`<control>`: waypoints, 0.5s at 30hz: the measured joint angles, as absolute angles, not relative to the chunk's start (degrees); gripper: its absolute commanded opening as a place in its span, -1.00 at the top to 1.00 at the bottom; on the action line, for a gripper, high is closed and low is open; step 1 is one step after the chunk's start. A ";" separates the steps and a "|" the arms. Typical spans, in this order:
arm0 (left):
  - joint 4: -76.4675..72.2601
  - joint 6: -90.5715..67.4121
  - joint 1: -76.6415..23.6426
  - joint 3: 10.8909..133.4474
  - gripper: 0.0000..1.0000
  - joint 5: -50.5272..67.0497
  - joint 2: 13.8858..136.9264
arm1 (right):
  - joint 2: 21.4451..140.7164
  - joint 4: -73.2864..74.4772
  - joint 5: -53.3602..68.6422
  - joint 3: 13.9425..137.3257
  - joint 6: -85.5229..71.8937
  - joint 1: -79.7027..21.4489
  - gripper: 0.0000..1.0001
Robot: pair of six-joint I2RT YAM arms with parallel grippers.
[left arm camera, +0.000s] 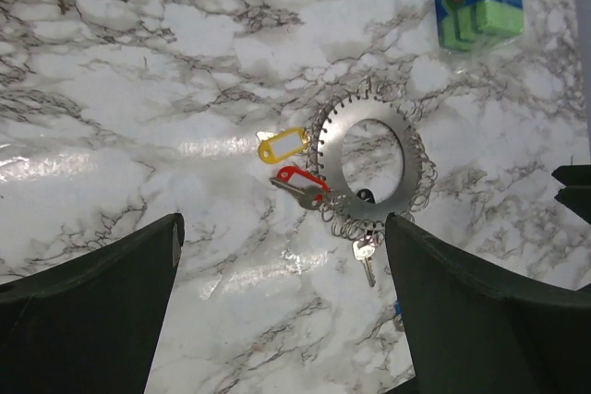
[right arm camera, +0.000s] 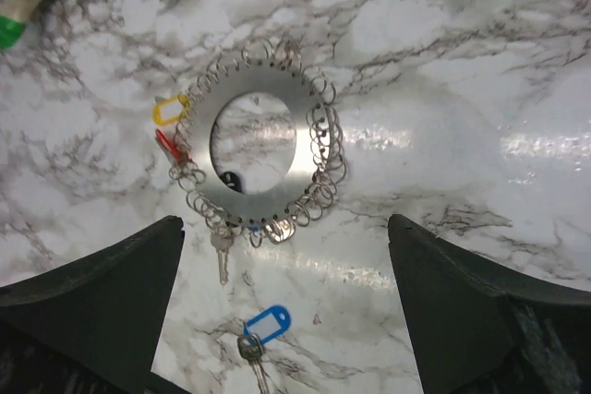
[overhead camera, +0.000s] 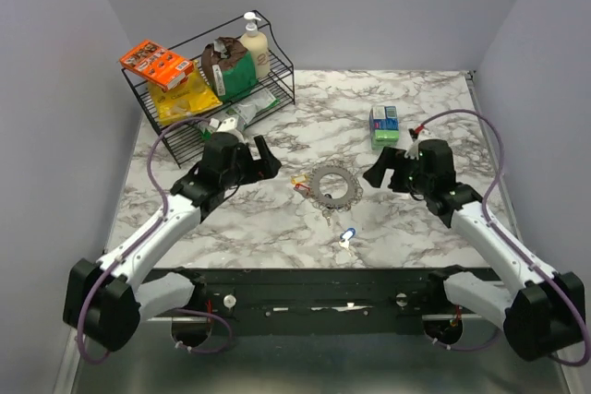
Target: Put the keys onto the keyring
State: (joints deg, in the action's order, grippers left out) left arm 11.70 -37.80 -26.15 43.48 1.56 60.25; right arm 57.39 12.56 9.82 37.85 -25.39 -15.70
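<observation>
Marble table (overhead camera: 443,219), keyring (overhead camera: 334,185) flat, blue key (overhead camera: 347,238) apart, blade toward near edge

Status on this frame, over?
Left gripper open, right gripper open, both empty. Keyring flat between them; red key, yellow key at its edge, blue key loose, apart. Nothing in the way.

A robotics lab bench: a left arm (overhead camera: 152,237) and a right arm (overhead camera: 499,237), cabled in purple, stood bolted to a black rail (overhead camera: 314,285) at the near edge of a marble-patterned surface (overhead camera: 425,228), boxed in by plain grey walls (overhead camera: 369,6). A wire rack (overhead camera: 180,143) in one corner held groceries (overhead camera: 185,99) and a soap bottle (overhead camera: 254,43).
</observation>
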 measured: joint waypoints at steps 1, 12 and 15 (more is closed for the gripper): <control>11.55 -37.82 -26.74 44.29 -0.97 1.89 62.70 | 59.16 12.97 9.91 37.85 -25.02 -16.67 -1.00; 12.03 -37.80 -37.60 60.03 -0.97 4.69 84.03 | 70.57 12.95 13.63 36.75 -24.36 -20.36 -0.68; 11.49 -38.02 -39.24 61.39 -0.97 6.11 85.65 | 72.29 11.79 14.74 36.62 -24.58 -22.61 -0.55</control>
State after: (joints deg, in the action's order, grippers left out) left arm 11.49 -38.02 -39.24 61.39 6.11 85.65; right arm 72.29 11.79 14.74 36.62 -24.58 -22.61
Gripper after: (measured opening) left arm 0.988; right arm 0.835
